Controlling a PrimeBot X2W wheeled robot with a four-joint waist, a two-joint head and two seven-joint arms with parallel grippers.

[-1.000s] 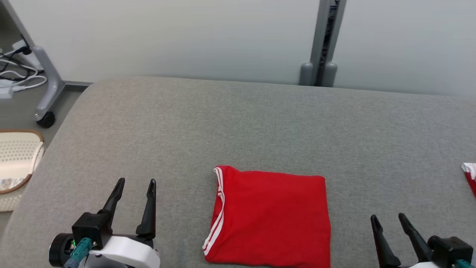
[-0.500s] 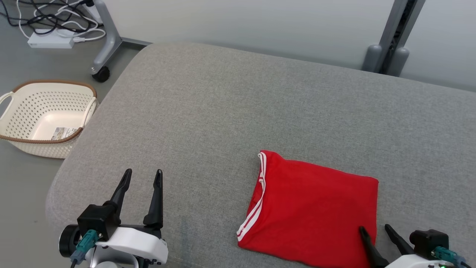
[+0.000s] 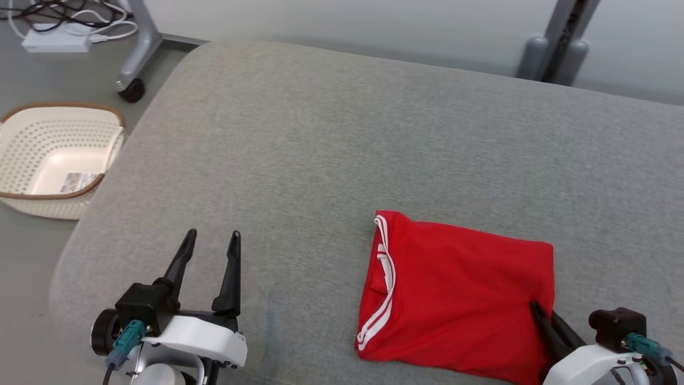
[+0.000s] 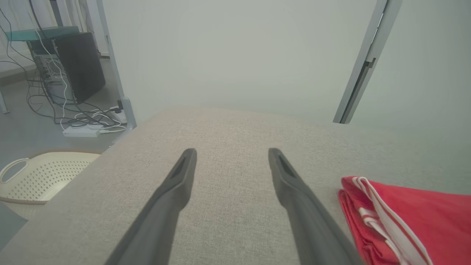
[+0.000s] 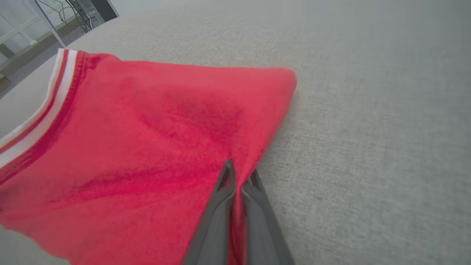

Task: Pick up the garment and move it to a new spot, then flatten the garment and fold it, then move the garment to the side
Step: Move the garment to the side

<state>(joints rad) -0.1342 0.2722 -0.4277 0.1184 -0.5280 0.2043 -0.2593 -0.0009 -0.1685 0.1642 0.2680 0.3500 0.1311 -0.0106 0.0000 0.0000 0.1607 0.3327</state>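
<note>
Obs., head view: the folded red fabric garment with white striped trim lies flat on the grey woven padded surface, toward 5 o'clock of the frame. Fold looks complete; judged step in hand: the move to the side.

Right claw: clenched on the garment's right-hand edge, near its 4 o'clock corner. In the right wrist view the two dark fingers meet with a ridge of red cloth pinched between them.

Left claw: released, fingers spread, hovering over bare surface, well apart from the garment. From this claw the garment lies at 3 o'clock; the left wrist view puts the striped edge at 4 o'clock of the fingers.

Key relation: the garment's long axis runs roughly 9 to 3, striped trim at the 9 end, and the grip sits at the 3 end. Right arm is the nearer, and the only one in contact.

Judgement: a one-corner hold may let the layers splay when dragged.

Cream perforated plastic basket stands on the floor at 9 o'clock, off the surface.
</note>
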